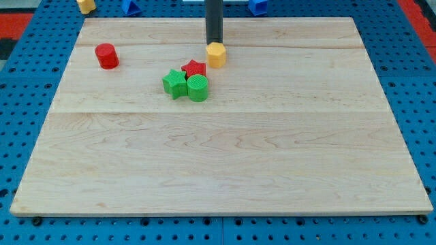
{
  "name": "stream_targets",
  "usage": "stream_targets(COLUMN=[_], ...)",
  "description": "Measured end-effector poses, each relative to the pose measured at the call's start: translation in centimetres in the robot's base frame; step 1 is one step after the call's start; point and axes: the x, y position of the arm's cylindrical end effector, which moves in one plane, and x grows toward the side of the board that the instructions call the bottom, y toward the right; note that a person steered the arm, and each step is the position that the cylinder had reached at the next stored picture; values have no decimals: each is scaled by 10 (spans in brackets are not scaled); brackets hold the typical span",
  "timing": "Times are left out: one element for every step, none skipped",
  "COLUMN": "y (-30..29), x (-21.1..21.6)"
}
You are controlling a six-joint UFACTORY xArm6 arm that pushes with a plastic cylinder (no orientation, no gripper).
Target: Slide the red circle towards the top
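Note:
The red circle [106, 56] stands alone on the wooden board [218, 150], near the view's top left. My tip [214, 44] is at the view's top centre, far to the right of the red circle. It sits right behind a yellow hexagon block [216, 54] and seems to touch its top edge. Just below and left of the tip lies a cluster: a red star [194, 68], a green star [175, 83] and a green circle [197, 88], touching one another.
Off the board along the view's top edge lie a yellow block [86, 5], a blue block [131, 7] and another blue block [257, 6]. The board rests on a blue pegboard [27, 102].

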Motion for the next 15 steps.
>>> stream_targets(y=[-10,18,42,82,79,55,56,51,41,40,37,57,105,139,149], x=[13,36,68,80,103,108,92,94,93,92,92,92,73,55,35])
